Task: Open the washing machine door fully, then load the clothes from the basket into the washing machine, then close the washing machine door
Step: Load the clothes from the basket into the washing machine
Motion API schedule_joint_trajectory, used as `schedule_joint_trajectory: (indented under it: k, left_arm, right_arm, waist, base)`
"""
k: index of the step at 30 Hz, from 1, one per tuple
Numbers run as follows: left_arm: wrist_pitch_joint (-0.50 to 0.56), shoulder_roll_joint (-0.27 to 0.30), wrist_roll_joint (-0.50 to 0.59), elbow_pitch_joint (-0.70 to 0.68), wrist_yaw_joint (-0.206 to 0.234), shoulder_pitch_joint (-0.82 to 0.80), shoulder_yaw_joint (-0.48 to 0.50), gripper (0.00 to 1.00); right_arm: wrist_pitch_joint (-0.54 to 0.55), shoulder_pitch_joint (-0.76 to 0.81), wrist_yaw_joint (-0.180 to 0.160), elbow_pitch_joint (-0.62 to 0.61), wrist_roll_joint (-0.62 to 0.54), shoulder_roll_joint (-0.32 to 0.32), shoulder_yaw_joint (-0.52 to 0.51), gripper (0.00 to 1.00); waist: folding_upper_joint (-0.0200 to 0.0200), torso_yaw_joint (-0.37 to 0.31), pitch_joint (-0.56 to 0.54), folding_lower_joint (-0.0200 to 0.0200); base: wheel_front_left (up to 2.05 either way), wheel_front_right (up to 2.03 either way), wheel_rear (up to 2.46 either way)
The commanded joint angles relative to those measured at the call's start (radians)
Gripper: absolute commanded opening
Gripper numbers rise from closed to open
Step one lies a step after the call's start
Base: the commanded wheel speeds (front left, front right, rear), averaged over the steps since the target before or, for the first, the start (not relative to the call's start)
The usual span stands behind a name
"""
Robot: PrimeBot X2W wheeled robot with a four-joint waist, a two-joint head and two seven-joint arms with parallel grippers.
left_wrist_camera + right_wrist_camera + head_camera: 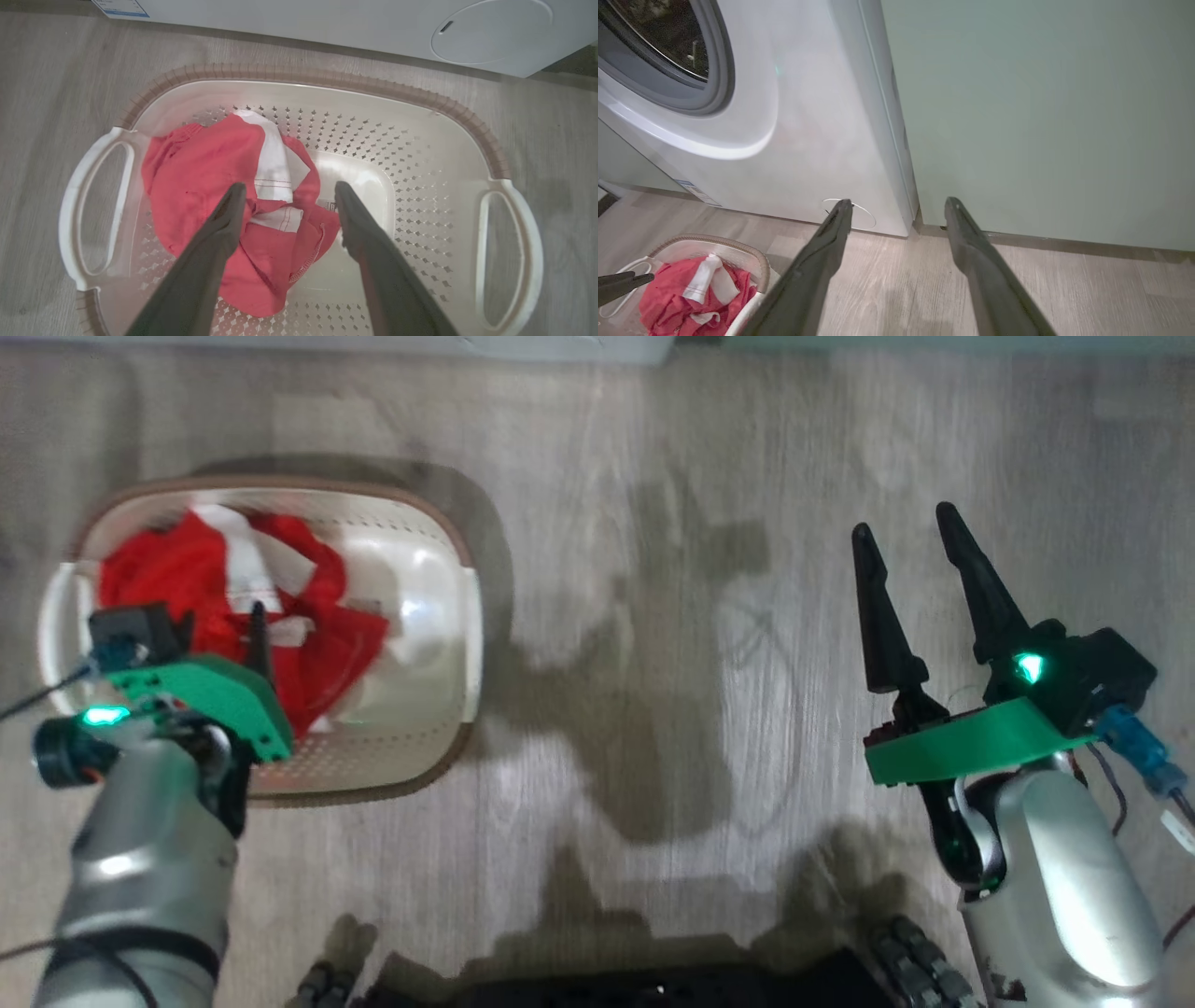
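The left gripper point(289, 186) hangs wide above the clothes point(201, 186) in the basket point(420, 154); the basket stands on the floor point(653, 476) near the washing machine point(808, 140). The right gripper point(899, 201), wide and empty, faces the green cabinet point(1041, 116) alongside.

A home laundry corner: a white washing machine point(808, 140) beside a pale green cabinet point(1041, 116) on wood-look flooring point(653, 523).

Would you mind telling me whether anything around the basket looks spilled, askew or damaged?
Nothing stands out: the red and white fabric clothes lie crumpled inside the upright cream perforated plastic basket, none on the grey wood-look floor.
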Motion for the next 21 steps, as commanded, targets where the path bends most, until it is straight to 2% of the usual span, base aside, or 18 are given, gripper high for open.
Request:
schedule_joint_trajectory:
  k: [1,11,15,21]
  left_arm:
    - [-0.005,0.060,0.008,0.021,0.013,-0.009,0.031,1.00]
    - [0.012,0.174,0.031,0.188,0.046,-0.163,0.014,1.00]
    - [0.038,0.195,0.033,0.206,0.053,-0.185,0.009,1.00]
    - [0.090,0.221,0.032,0.221,0.040,-0.212,-0.005,1.00]
  right_arm:
    - [-0.009,0.002,0.000,-0.038,-0.003,0.009,0.023,1.00]
    - [-0.009,-0.026,0.000,-0.062,0.018,0.014,0.038,1.00]
    - [-0.009,-0.030,0.000,-0.066,0.026,0.014,0.042,1.00]
    - [-0.009,-0.042,0.000,-0.079,0.035,0.014,0.049,1.00]
  waist:
    - [0.0000,-0.049,0.065,-0.0002]
    - [0.0000,-0.101,0.172,-0.0002]
    - [0.0000,-0.112,0.192,-0.0002]
    - [0.0000,-0.129,0.230,-0.0002]
  base:
    - [0.00,0.00,0.00]
    - [0.00,0.00,0.00]
    - [0.00,0.00,0.00]
    - [0.00,0.00,0.00]
